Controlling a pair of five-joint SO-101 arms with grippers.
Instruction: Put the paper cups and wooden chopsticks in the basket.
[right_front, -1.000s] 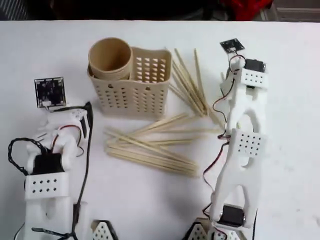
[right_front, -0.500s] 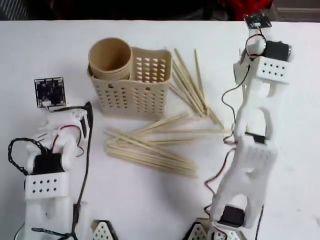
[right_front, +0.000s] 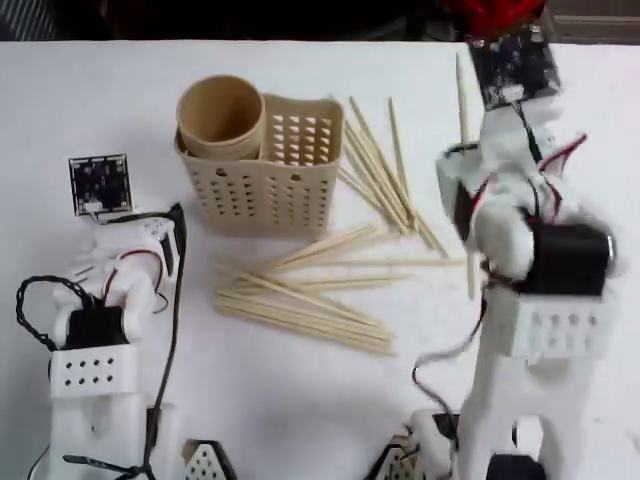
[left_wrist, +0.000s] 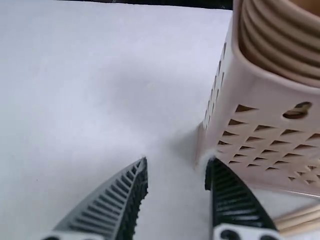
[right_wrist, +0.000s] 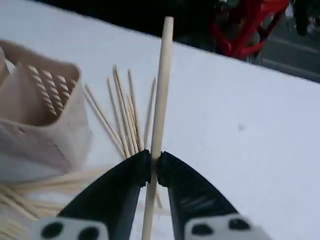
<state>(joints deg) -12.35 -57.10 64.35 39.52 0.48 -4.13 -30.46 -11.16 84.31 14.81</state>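
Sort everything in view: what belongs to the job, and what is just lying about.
Belongs to the job:
basket
paper cups, stacked in it
loose chopsticks, in two heaps on the table
one chopstick, clamped in the right pincer
left pincer, open beside the basket

Just lying about:
red frame beyond the table's far edge

There is one perforated basket (right_front: 290, 190). One stack of nested paper cups (right_front: 220, 115) stands in it, with at least four rims showing. Loose wooden chopsticks (right_front: 310, 295) lie in two heaps, well over a dozen in all, too overlapped for an exact count. One single chopstick (right_wrist: 161, 100) is held apart from them.
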